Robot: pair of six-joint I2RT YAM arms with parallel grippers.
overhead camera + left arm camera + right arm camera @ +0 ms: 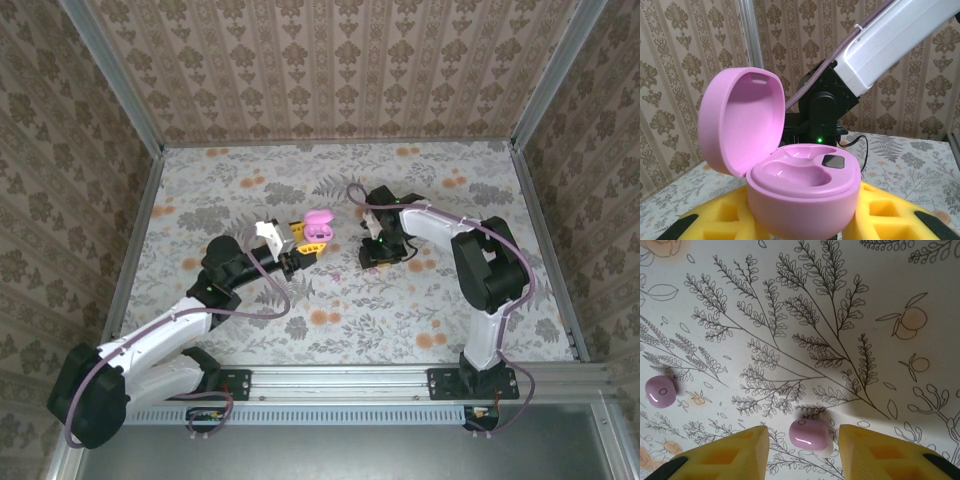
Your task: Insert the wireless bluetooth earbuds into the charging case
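Earbuds lie on the flowery table [850, 300], and both are pink. One earbud [809, 434] sits between the yellow fingertips [747, 447] of the right gripper [802, 432]. There is a little gap on each side, so that gripper is open and not touching it. The other earbud [660, 391] lies off to one side, well apart. The left gripper [303, 252] squeezes the pink charging case [805, 195]. Its lid [740, 120] stands up open. The bottom of the case is hidden between the fingers. Beside the hollows inside is a dark patch [833, 161] that I cannot make out.
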